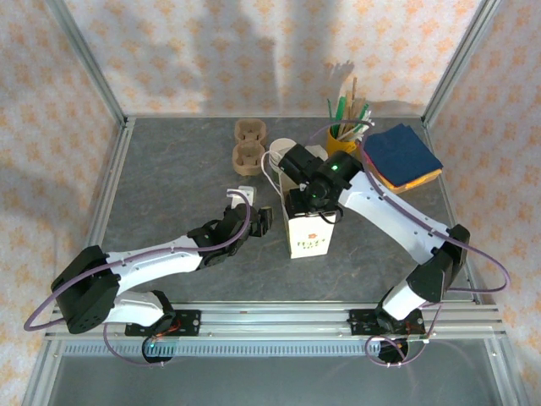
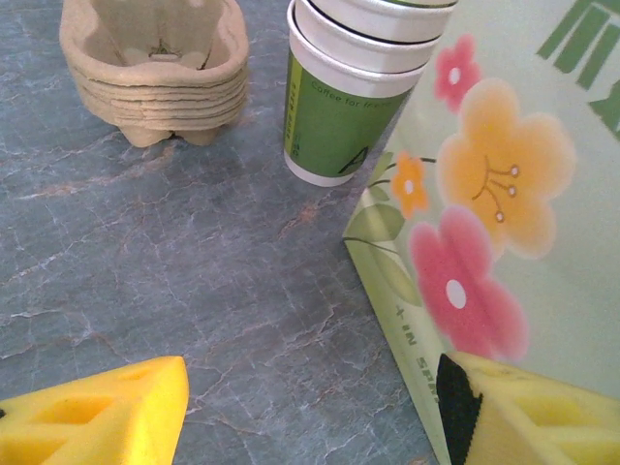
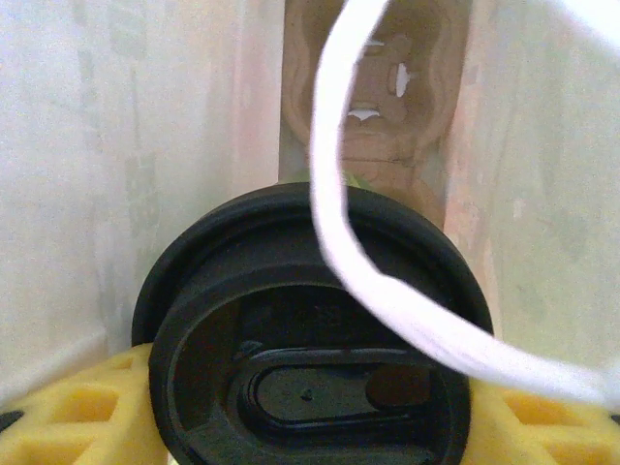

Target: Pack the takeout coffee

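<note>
The takeout coffee's black lid (image 3: pixel 310 339) faces the right wrist camera, inside the flowered paper bag (image 1: pixel 309 237). My right gripper (image 3: pixel 310 417) is shut on the cup, one yellow pad (image 3: pixel 68 412) on each side of it. The cup body is hidden under the lid. A cardboard carrier (image 3: pixel 373 126) lies at the bag's bottom, beyond the lid. The bag's white handle (image 3: pixel 387 291) loops across the lid. My left gripper (image 2: pixel 310 417) is open low over the table beside the bag (image 2: pixel 504 194), its right finger (image 2: pixel 542 417) clear of the bag's face.
A stack of lidless cups (image 2: pixel 344 97) and a stack of cardboard carriers (image 2: pixel 155 68) stand just behind the bag. A yellow holder of stirrers (image 1: pixel 342 135) and blue napkins (image 1: pixel 401 156) sit at the back right. Metal frame rails (image 1: pixel 110 182) bound the table.
</note>
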